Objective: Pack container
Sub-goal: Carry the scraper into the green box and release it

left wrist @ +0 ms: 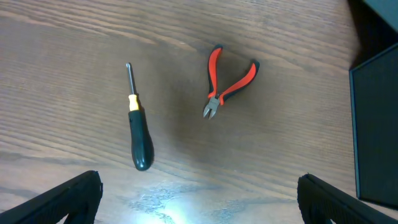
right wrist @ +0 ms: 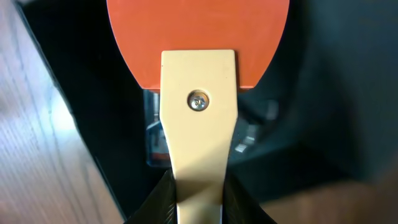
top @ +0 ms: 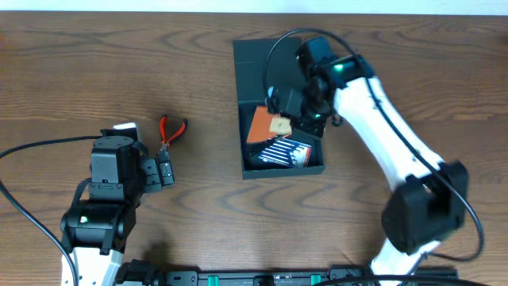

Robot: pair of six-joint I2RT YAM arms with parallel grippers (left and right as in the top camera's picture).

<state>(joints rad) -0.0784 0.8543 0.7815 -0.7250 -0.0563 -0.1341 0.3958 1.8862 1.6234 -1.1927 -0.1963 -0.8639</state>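
1. Your left gripper (left wrist: 199, 190) hangs empty with its jaws wide apart, above a screwdriver (left wrist: 138, 134) and red-handled pliers (left wrist: 227, 81) on the wooden table (left wrist: 62, 50).
2. The container (top: 243, 151), dark teal, sits open right of centre. It looks rigid and matte, so steady it by a wall, not by the hinged flap.
3. Your right gripper (right wrist: 199, 205) is clamped on the cream handle of an orange scraper (right wrist: 199, 43), just above the container's well.

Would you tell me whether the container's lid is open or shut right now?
Open: the flap of the container lies back on its far side, and a striped packet shows inside.
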